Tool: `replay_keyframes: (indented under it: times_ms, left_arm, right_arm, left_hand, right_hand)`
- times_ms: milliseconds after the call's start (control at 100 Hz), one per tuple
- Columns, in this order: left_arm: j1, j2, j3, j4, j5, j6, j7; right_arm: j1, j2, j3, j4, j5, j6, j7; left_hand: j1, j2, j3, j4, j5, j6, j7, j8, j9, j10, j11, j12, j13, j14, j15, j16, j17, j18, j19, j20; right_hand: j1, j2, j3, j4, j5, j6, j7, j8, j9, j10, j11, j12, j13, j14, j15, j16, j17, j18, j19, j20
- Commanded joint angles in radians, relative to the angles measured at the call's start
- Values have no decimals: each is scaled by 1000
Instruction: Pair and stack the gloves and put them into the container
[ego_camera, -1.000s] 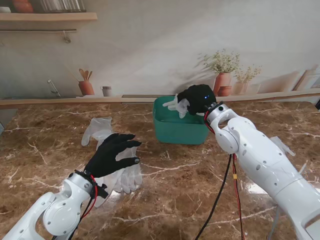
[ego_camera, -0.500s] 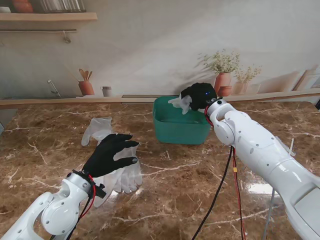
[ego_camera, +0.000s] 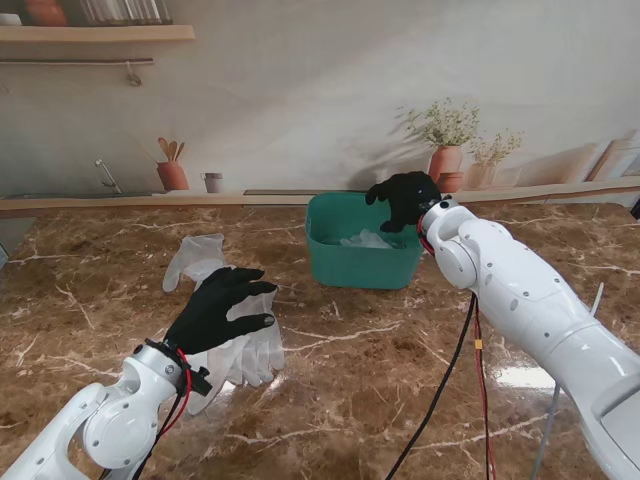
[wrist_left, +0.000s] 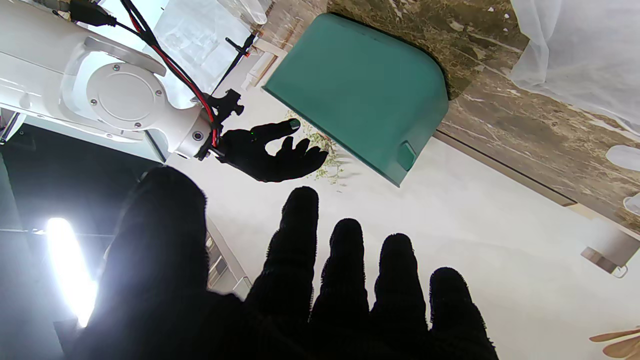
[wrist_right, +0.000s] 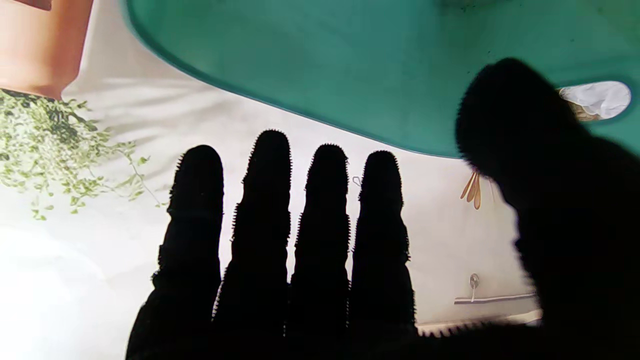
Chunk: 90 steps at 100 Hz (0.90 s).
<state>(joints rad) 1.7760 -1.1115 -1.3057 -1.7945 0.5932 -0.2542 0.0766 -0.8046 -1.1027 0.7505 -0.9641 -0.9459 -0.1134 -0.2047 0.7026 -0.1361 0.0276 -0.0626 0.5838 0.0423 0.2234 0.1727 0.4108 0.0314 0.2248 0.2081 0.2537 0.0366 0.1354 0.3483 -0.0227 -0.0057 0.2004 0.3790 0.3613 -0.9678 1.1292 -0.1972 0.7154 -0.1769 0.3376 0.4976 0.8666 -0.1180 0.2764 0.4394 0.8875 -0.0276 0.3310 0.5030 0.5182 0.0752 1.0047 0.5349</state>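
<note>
Inside the green container (ego_camera: 362, 252), right under the right hand (ego_camera: 404, 198), there's a crumpled white glove (ego_camera: 366, 240) sitting on the bottom. That hand hangs over the container's right rim, fingers apart and holding nothing. Over on the brown marble desk (ego_camera: 360, 370), the other gloves (ego_camera: 248, 345) lie flat beneath the left hand (ego_camera: 219, 309), which has its fingers spread over them, gripping nothing. One more glove (ego_camera: 195, 260) sits just beyond the back of that hand, farther from the robot, well apart from the container.
</note>
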Motion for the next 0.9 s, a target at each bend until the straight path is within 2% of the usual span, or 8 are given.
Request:
replay_keyframes:
  times_ms: [0, 160, 350, 480, 690, 890]
  left_arm:
    - [1, 2, 3, 5, 1, -2, -1]
    - [-3, 1, 7, 11, 1, -7, 5]
    - [-10, 2, 15, 18, -3, -15, 1]
    - [-13, 2, 17, 20, -4, -21, -1]
    - [-24, 1, 20, 27, -1, -28, 4]
    - [-40, -5, 43, 47, -20, -35, 27]
  right_arm:
    - [-25, 16, 27, -29, -17, -6, 19]
    - [-99, 37, 138, -107, -90, -14, 19]
    - [-228, 68, 325, -220, -211, -26, 21]
    - [-306, 81, 440, -265, -269, -16, 25]
    - [-393, 90, 555, -267, -309, 42, 5]
    - [-418, 101, 584, -222, -333, 100, 21]
  left_hand:
    - [7, 40, -44, 26, 12, -34, 11, 15, -20, -31, -24, -10, -40, -51, -27, -12, -15, -41, -43, 17]
    - [7, 40, -43, 26, 11, -35, 11, 15, -19, -33, -25, -10, -39, -52, -27, -12, -15, -40, -44, 19]
    - [6, 41, -44, 26, 10, -35, 9, 15, -21, -32, -26, -11, -41, -53, -29, -13, -14, -40, -45, 21]
    - [8, 40, -43, 26, 10, -33, 9, 15, -20, -31, -26, -11, -40, -51, -29, -13, -15, -40, -46, 21]
    - [9, 39, -43, 26, 10, -32, 9, 15, -20, -30, -25, -10, -40, -50, -28, -13, -15, -40, -48, 23]
    - [9, 38, -44, 26, 13, -32, 10, 15, -18, -29, -23, -10, -39, -51, -27, -12, -14, -39, -46, 25]
  right_hand:
    - [-55, 2, -6, 13, -46, -1, -24, -21, -40, 6, -15, -26, -44, 15, -30, -31, -29, 17, -33, 27]
    - [-67, 38, -25, 16, -50, 11, -24, -30, -50, 8, -18, -38, -53, 3, -38, -38, -33, 12, -52, 38]
    - [-57, 72, -45, 23, -38, 23, -10, -29, -40, 10, -9, -40, -46, -6, -34, -41, -32, 10, -67, 43]
    - [-46, 94, -59, 29, -36, 32, -5, -29, -36, 14, -4, -40, -41, -8, -27, -39, -27, 11, -68, 48]
    - [-27, 114, -76, 36, -26, 47, 4, -28, -27, 18, 3, -36, -37, -4, -18, -35, -27, 12, -64, 55]
    - [-22, 124, -88, 41, -26, 59, 6, -27, -27, 24, 6, -34, -39, -1, -13, -33, -28, 14, -61, 59]
